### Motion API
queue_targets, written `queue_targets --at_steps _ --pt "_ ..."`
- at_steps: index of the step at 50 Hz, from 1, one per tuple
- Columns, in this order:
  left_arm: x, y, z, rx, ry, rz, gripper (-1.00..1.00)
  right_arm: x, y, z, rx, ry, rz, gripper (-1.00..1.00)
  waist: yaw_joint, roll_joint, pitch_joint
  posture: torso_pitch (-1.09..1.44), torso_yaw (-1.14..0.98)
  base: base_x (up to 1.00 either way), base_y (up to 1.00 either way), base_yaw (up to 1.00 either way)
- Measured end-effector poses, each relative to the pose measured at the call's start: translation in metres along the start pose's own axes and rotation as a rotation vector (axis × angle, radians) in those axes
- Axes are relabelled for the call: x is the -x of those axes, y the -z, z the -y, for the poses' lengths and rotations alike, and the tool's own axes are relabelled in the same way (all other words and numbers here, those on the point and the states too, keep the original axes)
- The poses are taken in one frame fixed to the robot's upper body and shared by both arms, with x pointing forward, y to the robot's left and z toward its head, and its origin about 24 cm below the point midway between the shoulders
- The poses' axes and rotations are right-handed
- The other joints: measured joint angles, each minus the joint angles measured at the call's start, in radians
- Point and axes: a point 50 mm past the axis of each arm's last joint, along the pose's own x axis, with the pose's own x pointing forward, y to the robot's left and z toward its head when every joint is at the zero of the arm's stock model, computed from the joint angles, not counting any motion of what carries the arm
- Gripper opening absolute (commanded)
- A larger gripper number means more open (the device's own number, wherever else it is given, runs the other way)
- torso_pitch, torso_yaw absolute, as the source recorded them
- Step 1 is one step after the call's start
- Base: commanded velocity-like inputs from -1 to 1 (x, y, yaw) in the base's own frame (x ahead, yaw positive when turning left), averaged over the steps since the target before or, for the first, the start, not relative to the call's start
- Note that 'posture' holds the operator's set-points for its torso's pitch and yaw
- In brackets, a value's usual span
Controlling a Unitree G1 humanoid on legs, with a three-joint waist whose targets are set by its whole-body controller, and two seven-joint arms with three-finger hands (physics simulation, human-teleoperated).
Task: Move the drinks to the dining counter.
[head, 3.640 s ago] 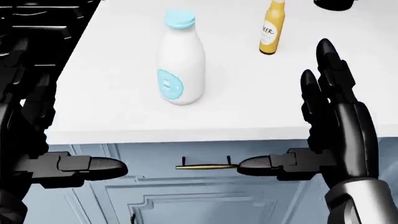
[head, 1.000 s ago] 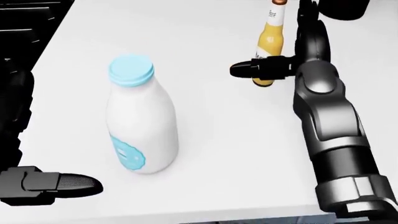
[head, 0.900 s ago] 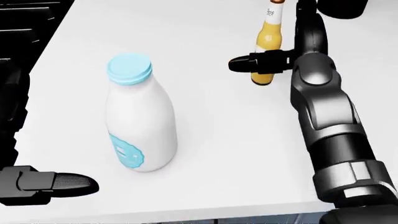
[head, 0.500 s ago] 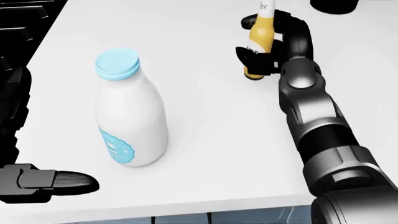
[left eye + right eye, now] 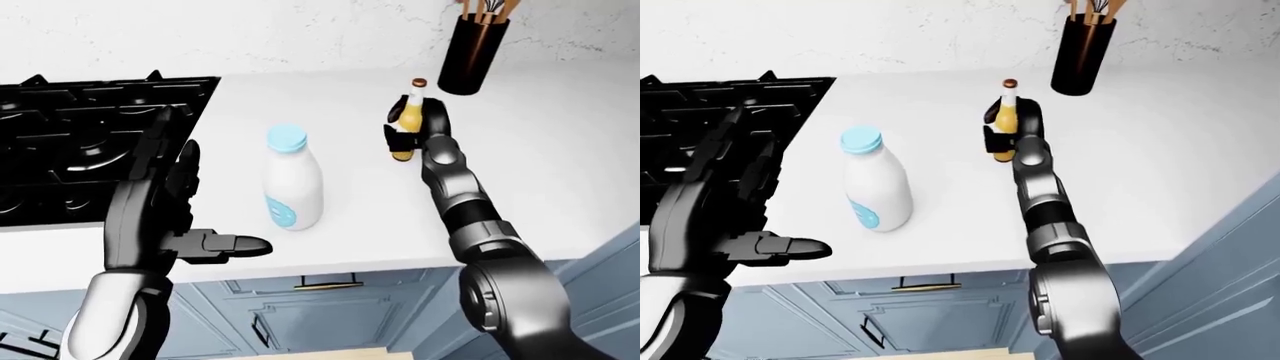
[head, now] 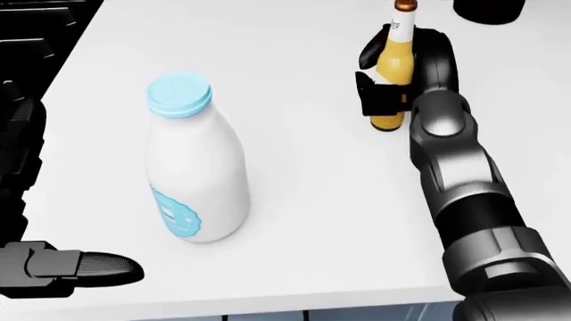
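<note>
White countertop [image 6: 303,221] carries both drinks: a white milk bottle [image 6: 195,180] with a pale blue cap and a blue label, standing upright, and to its right in the head view an amber beer bottle [image 6: 393,70] with a dark cap, also upright. The right hand [image 6: 406,73] is at the beer bottle, its dark fingers [image 6: 379,100] wrapped round the lower body of the bottle so that the glass sits inside the grasp — the base looks to be on or just above the counter, and I cannot tell which. The right arm runs from the bottom right of the head view up to that bottle. The left hand [image 5: 165,202] hangs to the left of the milk bottle, well apart from it, with its fingers spread open and upright and the thumb [image 5: 225,244] pointing toward the milk bottle, holding nothing. Left of the milk bottle lies a black stove [image 5: 80,142] set into the counter. Beyond the beer bottle, toward the top of the left-eye view, stands a dark utensil holder [image 5: 472,56] with wooden handles sticking out of it, against a pale speckled wall [image 5: 250,34]. Below the milk bottle, under the counter edge, blue cabinet fronts [image 5: 340,315] show — one with a brass handle [image 5: 325,283].
</note>
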Motion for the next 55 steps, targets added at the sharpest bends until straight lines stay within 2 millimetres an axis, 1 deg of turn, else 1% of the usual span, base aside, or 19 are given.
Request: queue_targets --at_steps 7,10,14,18,20,23,26,30,36,41,50,55 --pt "0.003 -0.001 0.001 -0.006 0.002 0.003 1.00 0.005 0.000 0.006 -0.016 0.004 0.013 -1.00 0.003 -0.002 0.004 0.00 0.00 0.00 0.00 0.00" --pt "0.004 -0.001 0.002 -0.008 0.008 0.004 1.00 0.009 -0.003 0.014 -0.022 0.010 0.011 -1.00 0.007 -0.004 0.010 0.00 0.00 0.00 0.00 0.00" --pt "0.003 -0.004 0.005 -0.017 0.012 0.006 1.00 0.021 -0.018 0.026 -0.036 0.017 0.028 -1.00 0.009 -0.006 0.017 0.00 0.00 0.00 0.00 0.00" --pt "0.000 -0.006 0.012 -0.027 0.035 0.005 1.00 0.032 -0.033 0.032 -0.050 0.015 0.058 -1.00 0.007 -0.008 0.013 0.00 0.00 0.00 0.00 0.00" --pt "-0.001 -0.006 0.016 -0.027 0.044 0.007 1.00 0.036 -0.038 0.032 -0.058 0.006 0.075 -1.00 0.005 -0.008 0.010 0.00 0.00 0.00 0.00 0.00" --pt "-0.002 -0.005 0.024 -0.026 0.068 0.002 1.00 0.039 -0.040 0.033 -0.067 -0.002 0.087 -1.00 0.005 -0.010 0.008 0.00 0.00 0.00 0.00 0.00" --pt "-0.009 -0.003 0.032 -0.033 0.087 -0.007 1.00 0.040 -0.039 0.032 -0.073 -0.014 0.085 -1.00 0.005 -0.011 0.009 0.00 0.00 0.00 0.00 0.00" --pt "-0.020 0.007 0.040 -0.058 0.097 -0.037 1.00 0.039 -0.035 0.029 -0.077 -0.026 0.076 -1.00 0.004 -0.014 0.012 0.00 0.00 0.00 0.00 0.00" --pt "-0.027 0.017 0.036 -0.093 0.048 -0.059 1.00 0.041 -0.034 0.029 -0.079 -0.025 0.069 -1.00 0.004 -0.016 0.015 0.00 0.00 0.00 0.00 0.00" --pt "-0.031 0.020 0.035 -0.111 0.027 -0.068 1.00 0.042 -0.037 0.024 -0.078 -0.034 0.082 -1.00 0.003 -0.019 0.013 0.00 0.00 0.00 0.00 0.00" --pt "-0.034 0.032 0.040 -0.147 0.048 -0.092 1.00 0.045 -0.044 0.022 -0.088 -0.042 0.105 -1.00 0.007 -0.023 0.010 0.00 0.00 0.00 0.00 0.00" --pt "-0.036 0.033 0.046 -0.159 0.063 -0.087 1.00 0.045 -0.042 0.021 -0.090 -0.042 0.101 -1.00 0.007 -0.025 0.008 0.00 0.00 0.00 0.00 0.00"
